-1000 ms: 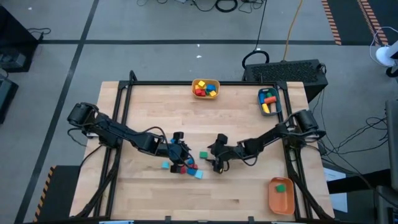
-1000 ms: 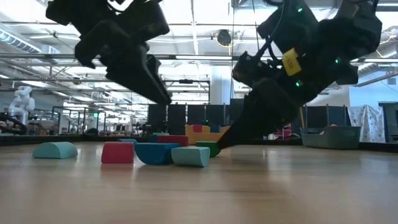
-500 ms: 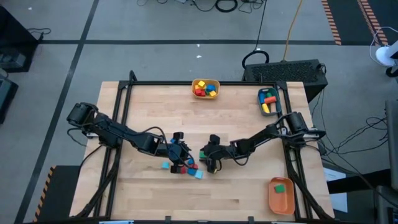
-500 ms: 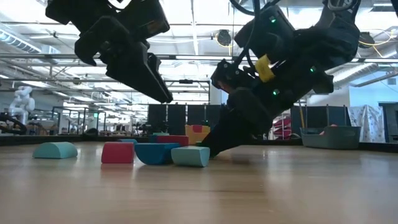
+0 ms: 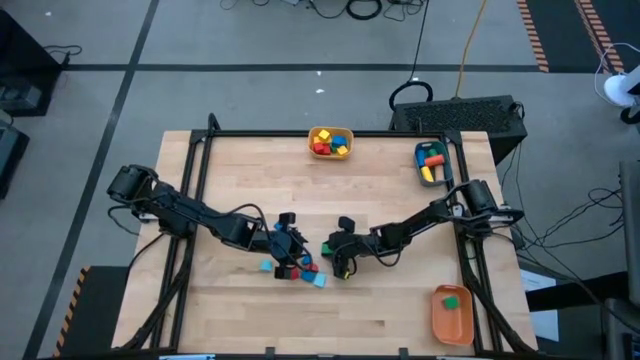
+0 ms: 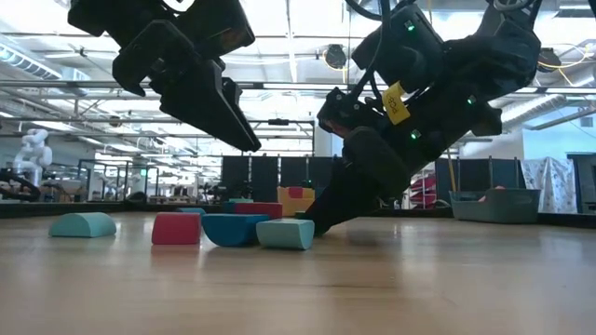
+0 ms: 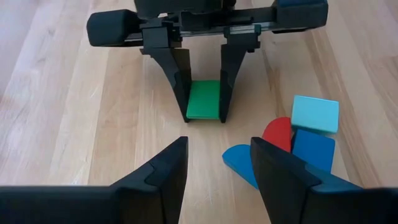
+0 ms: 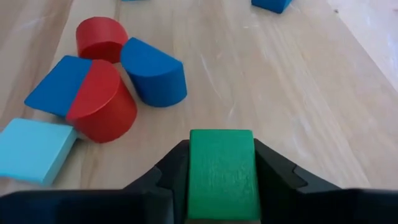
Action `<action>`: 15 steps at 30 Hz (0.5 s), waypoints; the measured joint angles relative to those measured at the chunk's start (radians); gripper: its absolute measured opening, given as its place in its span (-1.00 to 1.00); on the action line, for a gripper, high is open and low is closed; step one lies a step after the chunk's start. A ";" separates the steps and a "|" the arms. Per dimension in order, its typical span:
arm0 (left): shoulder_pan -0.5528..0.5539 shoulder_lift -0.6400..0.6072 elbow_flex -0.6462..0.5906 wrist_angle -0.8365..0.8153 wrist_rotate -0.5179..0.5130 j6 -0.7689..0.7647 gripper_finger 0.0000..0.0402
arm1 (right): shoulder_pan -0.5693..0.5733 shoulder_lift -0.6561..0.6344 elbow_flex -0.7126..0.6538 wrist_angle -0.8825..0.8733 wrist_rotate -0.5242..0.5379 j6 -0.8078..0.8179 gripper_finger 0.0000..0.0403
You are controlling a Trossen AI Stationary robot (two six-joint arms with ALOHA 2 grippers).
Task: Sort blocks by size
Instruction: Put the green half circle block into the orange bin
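Wooden table [image 5: 380,190] first: I count three bins along its upper and right edges — the yellow bin [image 5: 331,142], teal bin [image 5: 433,163] and orange bin [image 5: 452,313] already hold blocks, while a loose cluster [image 5: 297,268] at centre frame is left. My right gripper [image 7: 204,111] has its fingers pressed on the green block [image 8: 221,169] on the tabletop. The left gripper [image 7: 216,163] hangs half-spread, empty, above the cluster.

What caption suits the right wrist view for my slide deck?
Right gripper closed on a green block on the table, beside a cluster of red and blue blocks.
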 joint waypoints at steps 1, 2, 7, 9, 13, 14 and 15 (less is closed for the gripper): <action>0.000 0.000 0.000 0.000 0.000 0.000 -0.12 | 0.002 -0.005 0.000 -0.009 -0.001 0.002 -0.41; 0.000 0.000 0.000 0.000 0.000 0.000 -0.12 | 0.005 -0.009 -0.001 -0.015 -0.004 0.003 -0.40; 0.000 0.000 0.000 -0.001 0.000 0.000 -0.12 | 0.041 -0.076 -0.004 -0.132 -0.021 0.035 -0.41; 0.000 0.000 0.000 -0.001 0.000 0.001 -0.12 | 0.061 -0.114 -0.005 -0.211 -0.030 0.048 -0.41; 0.000 0.000 0.000 -0.001 0.000 0.001 -0.12 | 0.105 -0.205 -0.006 -0.352 -0.031 0.062 -0.40; 0.000 0.000 0.000 -0.001 0.000 0.001 -0.12 | 0.116 -0.227 -0.006 -0.379 -0.027 0.062 -0.40; 0.000 0.000 0.000 0.000 0.000 0.000 -0.12 | 0.129 -0.249 -0.006 -0.410 -0.025 0.062 -0.39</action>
